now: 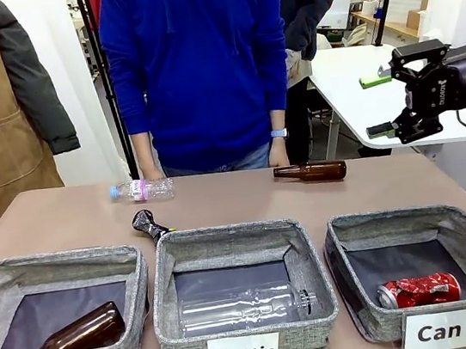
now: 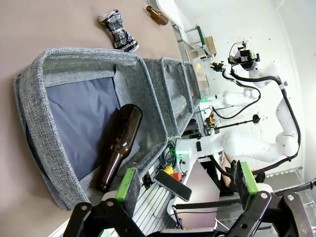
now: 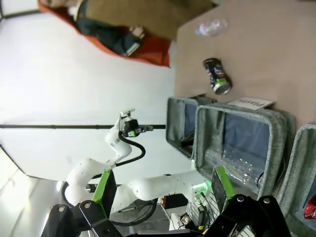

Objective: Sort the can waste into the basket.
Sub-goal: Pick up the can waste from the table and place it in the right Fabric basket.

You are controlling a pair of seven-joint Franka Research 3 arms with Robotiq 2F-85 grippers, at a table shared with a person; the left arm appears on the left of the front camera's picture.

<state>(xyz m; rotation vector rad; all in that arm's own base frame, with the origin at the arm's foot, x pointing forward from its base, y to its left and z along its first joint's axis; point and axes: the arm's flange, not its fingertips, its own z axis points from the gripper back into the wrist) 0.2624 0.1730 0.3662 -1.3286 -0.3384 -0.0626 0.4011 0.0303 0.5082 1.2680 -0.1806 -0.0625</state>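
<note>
The red crushed can (image 1: pixel 419 290) lies inside the grey "Can" basket (image 1: pixel 393 218) at the front right; a sliver of the red can (image 3: pixel 311 210) shows in the right wrist view. The dark crushed can (image 1: pixel 149 224) lies on the table just behind the gap between the "Bottle" and "Plastic" bins; the dark can (image 2: pixel 118 32) (image 3: pixel 217 75) shows its silver end. My right gripper (image 1: pixel 378 105) hangs open and empty high above the table's right edge, its fingers (image 3: pixel 104 185) spread. My left gripper (image 2: pixel 187 183) is open and empty, off to the left of the "Bottle" bin.
A brown bottle (image 1: pixel 83 331) lies in the "Bottle" bin (image 1: pixel 54 262), a clear bottle (image 1: pixel 248 309) in the "Plastic" bin (image 1: pixel 224 233). On the table's far side lie a clear plastic bottle (image 1: pixel 141 189) and a brown bottle (image 1: pixel 311 171). A person in blue (image 1: pixel 198 66) stands behind.
</note>
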